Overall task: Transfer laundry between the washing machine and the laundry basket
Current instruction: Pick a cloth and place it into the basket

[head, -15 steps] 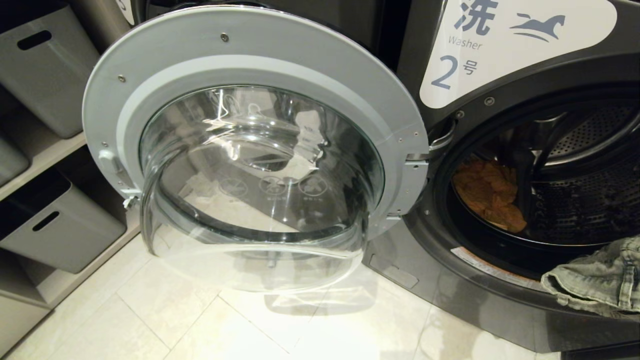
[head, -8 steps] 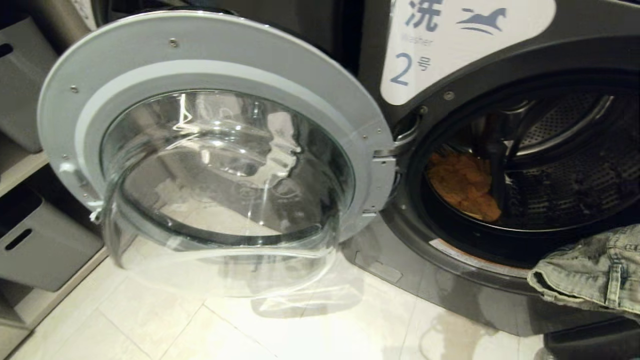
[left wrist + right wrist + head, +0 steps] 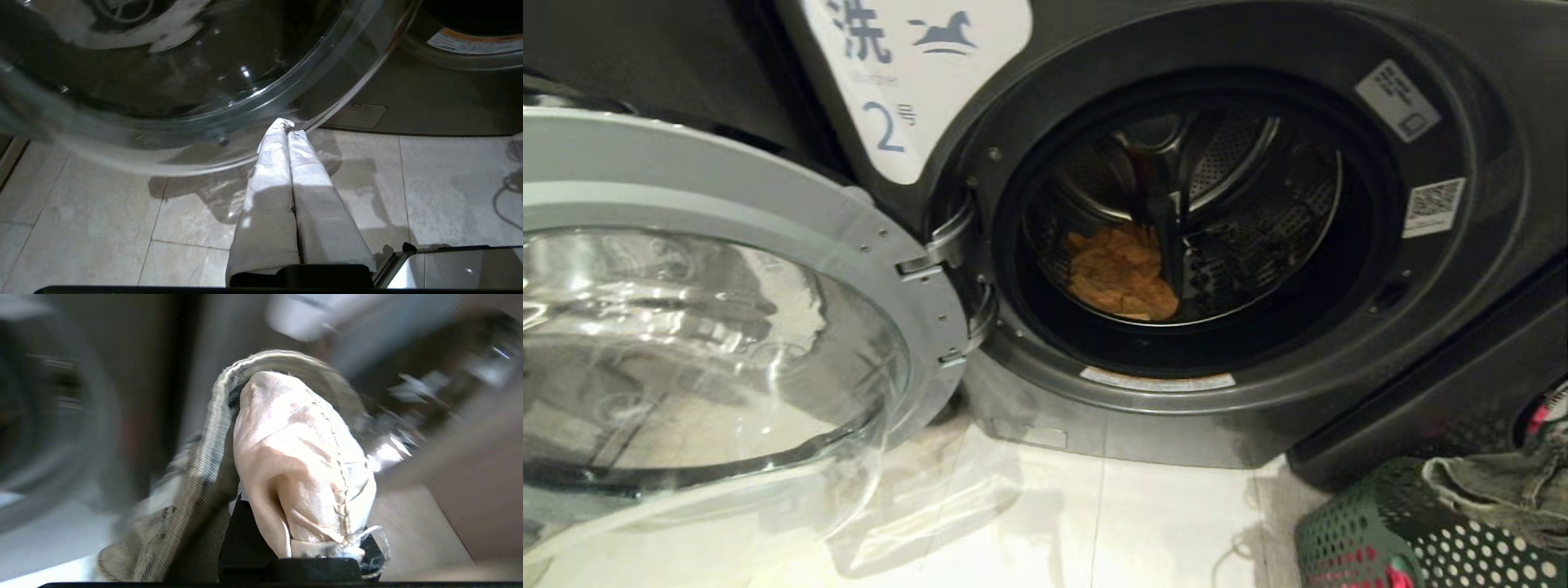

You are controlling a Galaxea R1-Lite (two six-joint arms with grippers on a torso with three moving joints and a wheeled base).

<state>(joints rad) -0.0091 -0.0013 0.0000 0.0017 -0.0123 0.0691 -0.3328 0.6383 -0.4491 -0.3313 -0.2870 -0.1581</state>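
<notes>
The right gripper (image 3: 261,428) has its jaws pinching the denim garment (image 3: 196,473). The left gripper (image 3: 286,126) hangs over the floor, jaws pressed together. A yellow-orange garment (image 3: 1119,273) lies in the washing machine (image 3: 1462,327).

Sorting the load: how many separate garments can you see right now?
3: a yellow-orange one in the drum, a denim one over the basket, something red beside it. More may be hidden.

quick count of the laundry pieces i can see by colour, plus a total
yellow-orange garment, in the washing machine drum: 1
grey-blue denim garment, over the laundry basket, clamped by the right gripper: 1
red garment, seen through the basket holes: 1
total: 3
</notes>
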